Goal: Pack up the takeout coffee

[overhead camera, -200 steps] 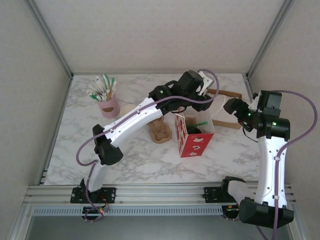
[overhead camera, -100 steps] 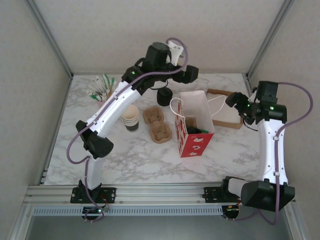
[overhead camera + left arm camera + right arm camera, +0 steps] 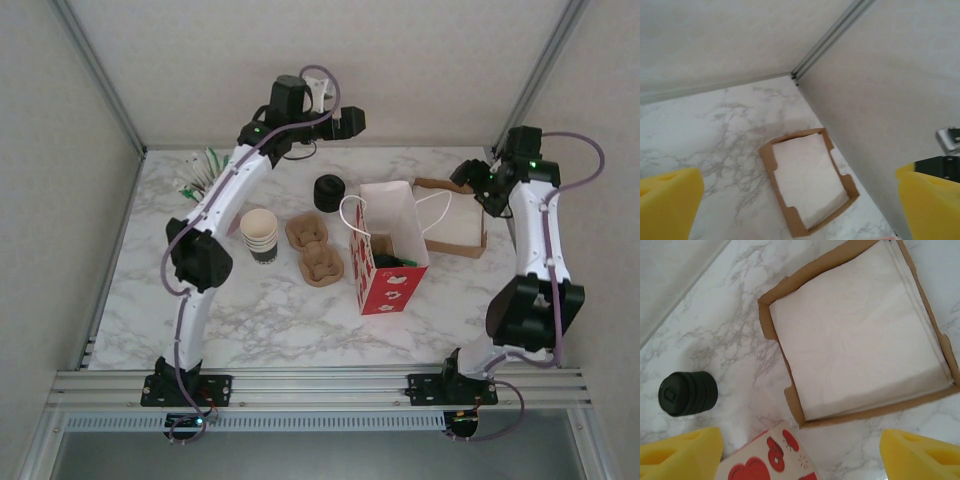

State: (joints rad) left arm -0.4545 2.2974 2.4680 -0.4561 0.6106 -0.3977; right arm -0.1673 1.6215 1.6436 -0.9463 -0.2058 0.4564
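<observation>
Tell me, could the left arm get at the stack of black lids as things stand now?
Probably yes. The left gripper hangs open and high, close to the lid stack. The stack stands by itself, apart from the red bag and the cardboard carriers, with nothing over it.

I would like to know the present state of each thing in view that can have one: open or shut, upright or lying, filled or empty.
left gripper: open, empty.
right gripper: open, empty.
red gift bag: upright, mouth open, something dark and green inside.
paper cup stack: upright, no lid.
black lid stack: upright on the table.
napkin tray: open, holding white napkins.
cup carriers: lying flat, empty.
</observation>
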